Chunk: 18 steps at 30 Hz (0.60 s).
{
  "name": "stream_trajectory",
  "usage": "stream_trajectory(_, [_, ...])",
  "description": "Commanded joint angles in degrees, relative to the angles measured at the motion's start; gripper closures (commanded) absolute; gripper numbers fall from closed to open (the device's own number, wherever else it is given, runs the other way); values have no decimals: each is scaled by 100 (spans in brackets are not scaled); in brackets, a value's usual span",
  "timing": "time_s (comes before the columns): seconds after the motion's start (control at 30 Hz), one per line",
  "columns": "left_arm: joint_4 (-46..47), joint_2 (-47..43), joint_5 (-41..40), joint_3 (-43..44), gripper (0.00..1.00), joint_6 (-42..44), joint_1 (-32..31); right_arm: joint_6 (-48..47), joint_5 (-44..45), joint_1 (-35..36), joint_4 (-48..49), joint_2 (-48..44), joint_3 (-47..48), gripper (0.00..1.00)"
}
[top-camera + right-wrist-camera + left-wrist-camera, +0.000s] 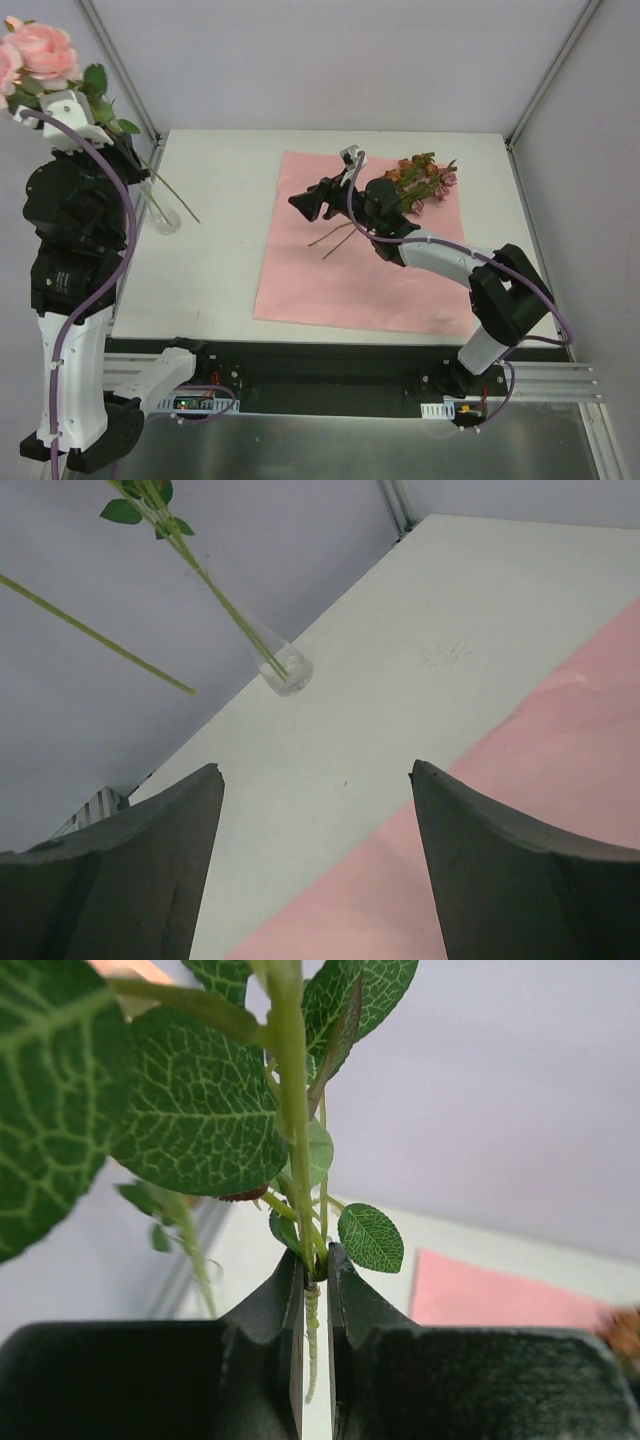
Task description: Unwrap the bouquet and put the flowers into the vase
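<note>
Far left, at ten o'clock above the worktop [220, 270], the left gripper [315, 1260] is clamped tight on a thin green stem [300, 1160] of the rose spray [40, 50], just under the leaves. Other stems reach down into the vase [165, 218] at the worktop's nine o'clock edge, though the held stem's end hangs in the air beside it toward three o'clock. That spray looks light but top-heavy, and the stems are whippy, so a low grip near the leaves seems right. The vase is small, clear glass and likely easy to tip, so gentle lowering is called for. Across to the middle: the pink paper [340, 280] lies flat, and the right gripper [313, 768] hangs over it with fingers spread wide and nothing between them. At one o'clock on the paper lie the rust-orange and mauve blooms [425, 180], their bare stems [335, 238] trailing toward seven o'clock. Those stems are the spot to pinch; the blooms look soft and crushable.
</note>
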Motion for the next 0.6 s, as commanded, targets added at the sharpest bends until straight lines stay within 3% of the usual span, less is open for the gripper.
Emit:
stream_trajectory(0.0, [434,561,-1748,818,100,428,-14,298,-130,-122,165,-96,38,22])
stream_trajectory(0.3, [1057,1914,-2424,1962,100,1183,-5,298,-183,-139,174,-52,56,22])
stream_trajectory(0.43, [1874,2267,-2636,2025,100,1807,4,306,-209,-157,165,-44,56,22])
stream_trajectory(0.57, [2051,2636,-2811,2165,100,1755,13,306,-245,-174,165,-26,73,22])
